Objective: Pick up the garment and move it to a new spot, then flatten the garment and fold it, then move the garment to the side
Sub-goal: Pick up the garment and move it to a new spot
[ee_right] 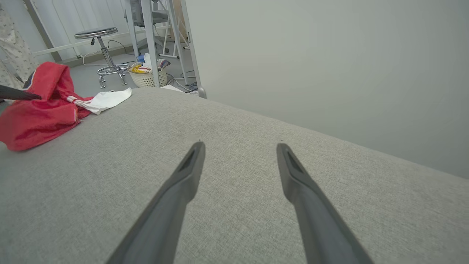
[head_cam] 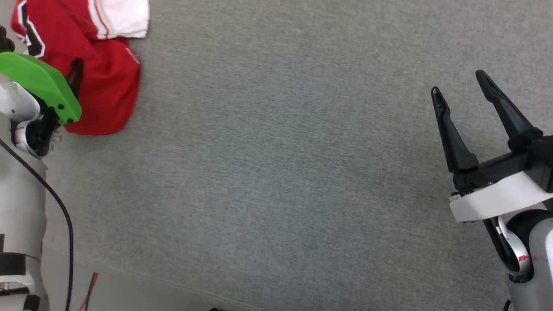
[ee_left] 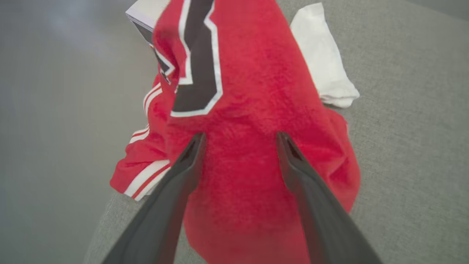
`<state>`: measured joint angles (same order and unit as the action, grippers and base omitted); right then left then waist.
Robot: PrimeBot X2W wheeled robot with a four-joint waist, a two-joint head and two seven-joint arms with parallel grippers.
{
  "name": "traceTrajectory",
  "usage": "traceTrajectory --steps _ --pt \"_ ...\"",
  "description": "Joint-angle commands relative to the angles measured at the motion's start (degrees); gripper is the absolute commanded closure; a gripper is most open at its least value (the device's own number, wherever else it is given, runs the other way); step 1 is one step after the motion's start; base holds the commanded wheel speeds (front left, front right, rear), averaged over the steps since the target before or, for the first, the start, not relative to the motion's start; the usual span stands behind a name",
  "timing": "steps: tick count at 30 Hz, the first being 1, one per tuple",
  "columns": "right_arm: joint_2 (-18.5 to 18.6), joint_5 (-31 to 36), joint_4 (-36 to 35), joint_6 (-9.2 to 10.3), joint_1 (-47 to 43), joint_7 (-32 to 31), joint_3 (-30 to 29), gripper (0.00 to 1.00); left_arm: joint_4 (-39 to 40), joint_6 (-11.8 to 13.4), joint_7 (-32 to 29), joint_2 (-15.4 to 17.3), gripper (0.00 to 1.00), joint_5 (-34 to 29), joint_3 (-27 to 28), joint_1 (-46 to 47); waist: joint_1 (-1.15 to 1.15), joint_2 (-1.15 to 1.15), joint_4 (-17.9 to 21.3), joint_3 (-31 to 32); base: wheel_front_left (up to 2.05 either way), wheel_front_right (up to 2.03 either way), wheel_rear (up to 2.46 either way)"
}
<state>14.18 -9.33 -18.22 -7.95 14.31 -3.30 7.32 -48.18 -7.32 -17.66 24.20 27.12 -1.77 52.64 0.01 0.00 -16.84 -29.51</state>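
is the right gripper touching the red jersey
Apart. Head view: the right gripper sits at the far right, the garment bunched at the upper left, with wide grey surface between them.

The head view looks steeply down on the grey tabletop (head_cam: 276, 172). The left wrist view sits close over the red shirt (ee_left: 256, 110), just beyond the left claw (ee_left: 240, 135). The right wrist view looks low across the tabletop past the right claw (ee_right: 240, 144); all three share the shirt.

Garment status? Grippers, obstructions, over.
Left gripper open over garment, nothing gripped. Right gripper open above grey surface, apart from it. Garment crumpled at surface edge. No obstruction seen.
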Motion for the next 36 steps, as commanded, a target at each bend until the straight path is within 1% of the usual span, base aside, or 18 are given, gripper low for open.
traceTrajectory --steps 1,5,8,11,12,13,14,17,22,23,26,28,33,36 --pt "0.2 -0.4 -0.3 0.46 1.1 0.1 0.1 0.00 -1.3 -0.1 -1.4 0.9 0.00 0.8 -0.9 1.3 -0.01 0.00 4.2 -4.6 0.00 0.00 0.00" --pt "0.4 -1.0 -0.4 0.46 1.7 0.2 -0.1 0.00 -6.4 -0.1 -4.9 2.9 0.00 1.8 -1.7 3.0 -0.01 0.00 5.6 -6.4 0.00 0.00 0.00" --pt "0.6 -1.4 -0.2 0.46 1.9 0.4 -0.4 0.00 -10.1 0.1 -7.0 3.0 0.00 2.0 -2.0 3.9 -0.01 0.00 6.3 -7.1 0.00 0.00 0.00" --pt "0.5 -1.6 -0.1 0.46 1.8 0.6 -0.7 0.00 -12.8 0.2 -7.6 2.7 0.00 3.2 -1.3 4.4 -0.01 0.00 6.8 -7.1 0.00 0.00 0.00" --pt "0.4 -1.7 0.1 0.46 1.8 0.8 -0.8 0.00 -13.6 0.2 -7.9 2.4 0.07 3.8 -1.1 4.5 -0.01 0.00 6.9 -6.9 0.00 0.00 0.00" --pt "0.3 -1.7 0.3 0.46 1.8 0.8 -0.9 0.00 -13.8 0.1 -7.1 2.4 0.66 3.9 -1.1 4.6 -0.01 0.00 6.9 -6.7 0.00 0.00 0.00" --pt "0.1 -1.8 0.4 0.46 1.7 0.9 -1.0 0.00 -14.1 0.2 -5.7 2.5 1.00 3.9 -1.0 4.5 -0.01 0.00 6.9 -6.3 0.00 0.00 0.00" --pt "-0.4 -2.0 1.3 0.46 1.4 1.5 -1.0 0.00 -14.5 0.1 -3.5 2.6 1.00 3.4 -1.8 4.5 -0.01 0.00 6.7 -4.6 0.00 0.00 0.00" --pt "-1.7 -2.8 3.5 0.46 0.8 3.1 -0.8 0.00 -13.1 0.0 3.6 4.0 1.00 1.8 -3.3 5.0 -0.01 0.00 6.1 0.2 0.00 0.00 0.00" --pt "-2.8 -3.1 4.8 0.46 0.0 4.1 -0.9 0.00 -12.1 -0.1 7.7 4.8 1.00 1.1 -3.9 5.4 -0.01 0.00 5.8 3.3 0.00 0.00 0.00" --pt "-4.0 -3.5 6.2 0.46 -1.1 5.1 -1.3 0.00 -10.7 0.0 13.3 5.4 1.00 0.0 -4.4 5.8 -0.01 0.00 5.5 6.9 0.00 0.00 0.00" --pt "-4.9 -3.5 7.0 0.46 -2.0 5.8 -1.8 0.00 -9.6 0.5 17.1 5.5 1.00 -0.8 -4.7 6.1 -0.01 0.00 5.4 9.1 0.00 0.00 0.00" --pt "-7.2 -3.6 8.4 0.46 -4.6 7.1 -3.8 0.00 -6.5 1.8 25.6 4.5 1.00 -3.0 -6.2 5.8 -0.01 0.00 5.6 14.5 0.00 0.00 0.00" --pt "-8.2 -3.5 9.0 0.46 -6.2 7.6 -5.0 0.00 -4.2 2.4 28.9 3.1 1.00 -3.6 -6.9 5.1 -0.01 0.00 6.0 17.2 0.00 0.00 0.00"
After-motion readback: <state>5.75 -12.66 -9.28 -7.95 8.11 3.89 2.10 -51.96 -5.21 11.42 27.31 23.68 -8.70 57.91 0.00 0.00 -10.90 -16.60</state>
